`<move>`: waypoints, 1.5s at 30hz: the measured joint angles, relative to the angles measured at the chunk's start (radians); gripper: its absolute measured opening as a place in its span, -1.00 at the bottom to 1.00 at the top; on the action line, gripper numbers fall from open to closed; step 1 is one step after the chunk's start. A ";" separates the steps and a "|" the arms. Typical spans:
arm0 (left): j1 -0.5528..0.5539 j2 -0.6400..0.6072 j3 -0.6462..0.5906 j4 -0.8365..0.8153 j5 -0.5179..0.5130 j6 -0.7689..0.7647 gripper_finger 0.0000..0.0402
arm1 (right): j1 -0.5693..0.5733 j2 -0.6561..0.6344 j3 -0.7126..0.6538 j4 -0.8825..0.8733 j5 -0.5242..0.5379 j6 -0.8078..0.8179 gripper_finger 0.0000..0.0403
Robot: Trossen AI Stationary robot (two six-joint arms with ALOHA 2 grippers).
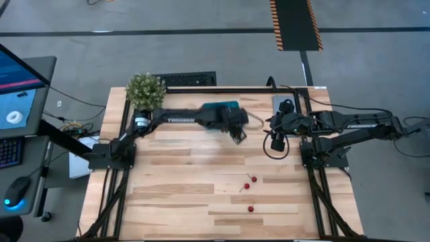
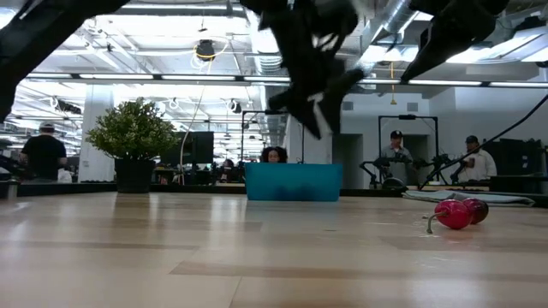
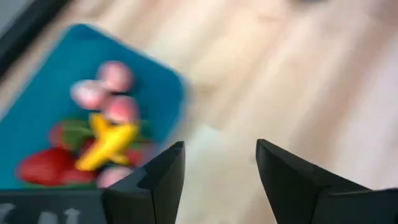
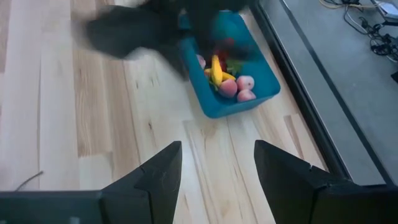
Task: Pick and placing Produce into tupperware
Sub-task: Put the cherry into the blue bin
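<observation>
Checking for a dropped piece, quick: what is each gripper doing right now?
Left gripper: open, empty, beside the tupperware.
Right gripper: open, empty, waiting at the table's right side.

Teal tupperware (image 4: 231, 93) (holding produce (image 4: 225, 78)), cherries (image 1: 249, 186) outside

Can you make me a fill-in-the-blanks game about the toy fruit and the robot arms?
1. The teal-blue tupperware holds pink pieces, red strawberries and two ____ pieces.
2. The left end effector is open and holds ____.
3. The cherries lie on the wooden ____.
4. The bushy green potted ____ stands at the table's far left corner.

Missing words: yellow; nothing; table; plant
</observation>
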 joint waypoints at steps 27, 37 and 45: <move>-0.391 0.257 -0.011 0.515 0.040 0.124 0.34 | 0.000 0.000 0.000 -0.020 0.000 0.027 0.12; -0.413 0.275 -0.010 0.505 0.010 0.120 0.34 | 0.000 0.000 0.000 -0.022 0.000 0.027 0.12; -0.442 0.273 -0.010 0.394 -0.076 0.102 0.34 | 0.000 0.000 0.000 -0.023 0.000 0.027 0.12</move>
